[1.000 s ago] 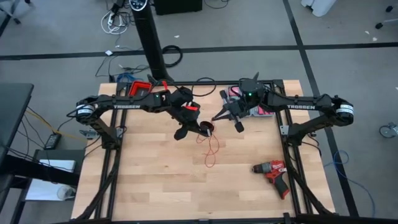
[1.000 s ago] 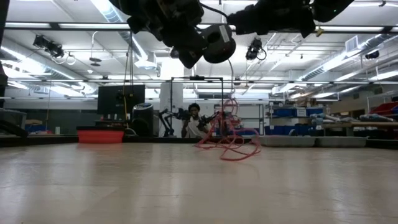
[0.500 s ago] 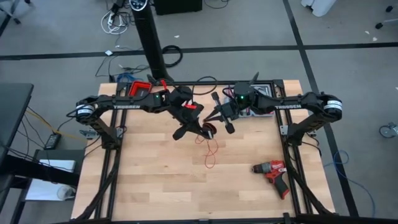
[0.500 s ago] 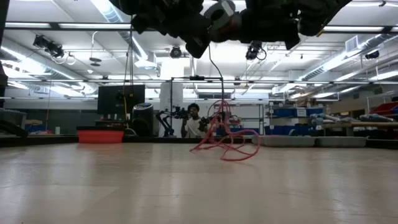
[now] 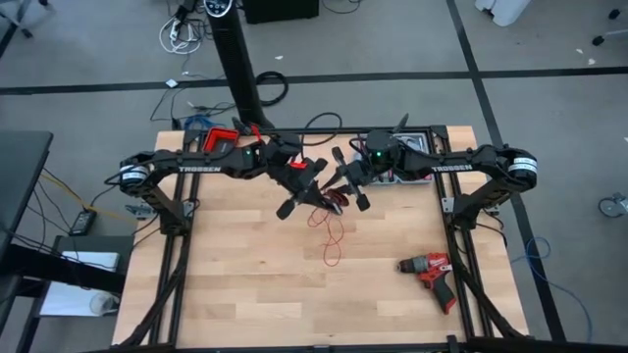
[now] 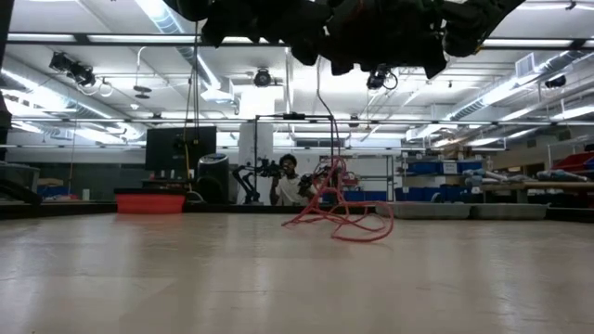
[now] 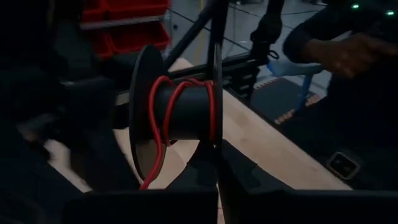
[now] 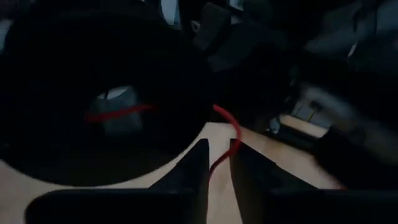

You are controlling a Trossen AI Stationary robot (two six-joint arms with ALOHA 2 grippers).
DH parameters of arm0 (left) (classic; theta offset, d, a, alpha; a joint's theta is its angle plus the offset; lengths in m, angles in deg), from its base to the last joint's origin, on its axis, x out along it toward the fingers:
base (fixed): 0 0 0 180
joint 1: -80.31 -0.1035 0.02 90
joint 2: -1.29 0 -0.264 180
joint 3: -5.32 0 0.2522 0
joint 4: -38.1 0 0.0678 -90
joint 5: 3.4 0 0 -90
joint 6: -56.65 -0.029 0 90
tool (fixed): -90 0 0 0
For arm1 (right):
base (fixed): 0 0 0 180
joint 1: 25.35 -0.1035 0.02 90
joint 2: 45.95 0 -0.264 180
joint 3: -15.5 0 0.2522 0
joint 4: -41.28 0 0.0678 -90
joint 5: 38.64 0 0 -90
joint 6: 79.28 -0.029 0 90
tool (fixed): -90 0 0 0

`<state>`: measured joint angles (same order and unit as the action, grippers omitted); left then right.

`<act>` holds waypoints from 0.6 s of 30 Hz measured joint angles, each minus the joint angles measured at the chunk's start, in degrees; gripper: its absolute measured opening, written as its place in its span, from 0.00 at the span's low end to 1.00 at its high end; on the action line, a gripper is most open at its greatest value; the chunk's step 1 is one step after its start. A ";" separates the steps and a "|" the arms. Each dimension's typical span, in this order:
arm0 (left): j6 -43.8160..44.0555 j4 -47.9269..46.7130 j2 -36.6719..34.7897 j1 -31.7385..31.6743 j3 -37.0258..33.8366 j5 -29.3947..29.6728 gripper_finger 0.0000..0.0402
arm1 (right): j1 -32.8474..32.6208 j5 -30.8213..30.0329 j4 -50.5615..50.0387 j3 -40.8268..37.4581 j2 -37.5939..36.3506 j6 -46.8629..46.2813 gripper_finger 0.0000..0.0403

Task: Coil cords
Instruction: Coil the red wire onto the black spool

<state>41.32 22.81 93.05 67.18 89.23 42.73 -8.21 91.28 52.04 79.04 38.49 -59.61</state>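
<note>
Pale wooden table (image 5: 245, 284) nearest, drill (image 5: 428, 271) near the right edge. Mid-table, loose red cord (image 5: 334, 235) trailing from a black spool (image 7: 177, 115) clamped in the left gripper (image 5: 302, 192); right gripper (image 5: 348, 188) alongside, fingers slightly apart around the cord. Beyond, red bin (image 6: 148, 202), seated person (image 6: 290, 181).

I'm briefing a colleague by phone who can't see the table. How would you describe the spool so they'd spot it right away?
Start at the middle of the wooden table, near its far edge, where the two dark arms meet above it. The spool is held up there at the left claw: a small black reel with round flanges. Unlike the red drill lying nearby, it has red wire wound round its core.
</note>
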 joint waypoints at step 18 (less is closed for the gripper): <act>-9.99 3.74 -3.20 0.40 0.01 8.30 0.00 | -0.37 -5.81 19.89 -11.44 0.02 -11.01 0.13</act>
<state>31.33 26.55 89.85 67.58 89.25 51.04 -8.58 85.48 71.93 67.59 38.51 -70.62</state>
